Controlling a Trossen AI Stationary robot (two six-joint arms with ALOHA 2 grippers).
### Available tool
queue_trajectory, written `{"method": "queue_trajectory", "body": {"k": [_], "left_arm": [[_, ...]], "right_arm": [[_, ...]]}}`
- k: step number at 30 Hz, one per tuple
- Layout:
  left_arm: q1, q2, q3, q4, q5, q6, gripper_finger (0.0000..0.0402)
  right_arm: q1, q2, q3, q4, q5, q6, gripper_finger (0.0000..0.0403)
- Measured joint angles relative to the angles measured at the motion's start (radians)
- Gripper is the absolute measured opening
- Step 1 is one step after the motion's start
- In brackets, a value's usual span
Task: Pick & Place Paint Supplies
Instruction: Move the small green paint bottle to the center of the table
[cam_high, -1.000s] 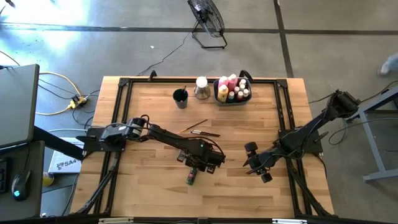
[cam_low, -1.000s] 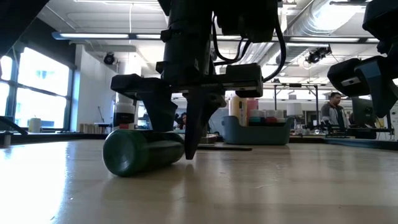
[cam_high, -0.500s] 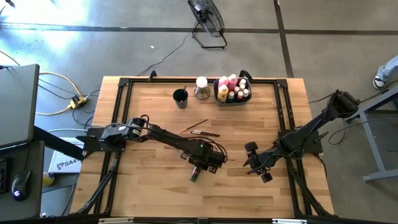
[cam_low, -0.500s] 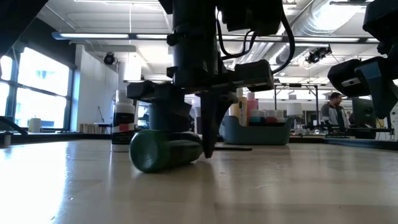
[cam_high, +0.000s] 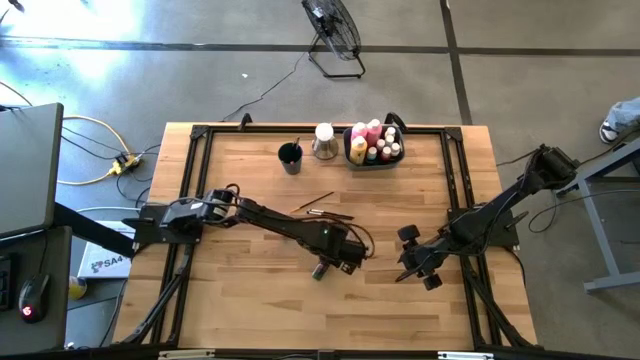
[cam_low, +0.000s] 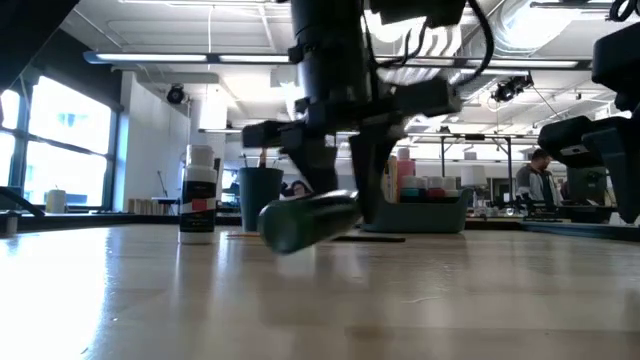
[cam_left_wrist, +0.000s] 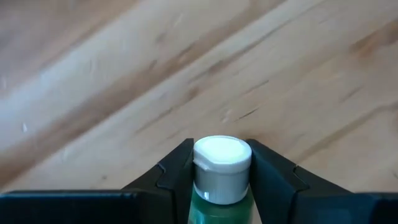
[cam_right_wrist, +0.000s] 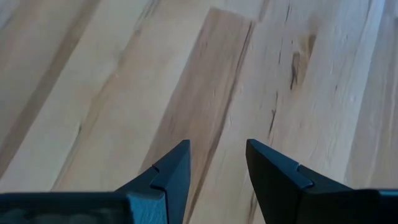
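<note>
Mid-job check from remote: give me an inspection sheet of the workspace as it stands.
Surface: wooden table, bare at the front.
Job's things: green bottle lifted off the table, tilted; two brushes lying mid-table; bottles standing in the bin.
Clutter: dark cup; white-capped bottle.
Grippers: left gripper shut on the green bottle; right gripper waiting with jaws open, holding nothing.
Cables: yellow cable on the floor.
Surroundings: fan; a person far behind.

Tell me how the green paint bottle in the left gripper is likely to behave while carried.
The green paint bottle hangs tilted, so it may pivot. The left gripper pinches it by the white cap, probably a smooth spot that could slip. Round-bodied, it would likely roll if dropped.
</note>
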Motion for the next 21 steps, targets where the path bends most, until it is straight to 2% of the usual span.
{"method": "queue_trajectory", "body": {"k": [7, 14, 21], "left_arm": [[0.008, 0.0, 0.157, -0.054, -0.126, 0.115, 0.0128], [0.008, 0.001, 0.302, -0.054, -0.389, 0.279, 0.0128], [0.008, 0.001, 0.316, -0.018, -0.643, 0.372, 0.0124]], "right_arm": [[0.0, -0.022, 0.0, -0.015, -0.01, 0.002, 0.0148], [0.0, -0.128, 0.0, -0.071, -0.011, 0.022, 0.0148], [0.0, -0.266, 0.0, -0.143, -0.011, 0.058, 0.0148]]}}
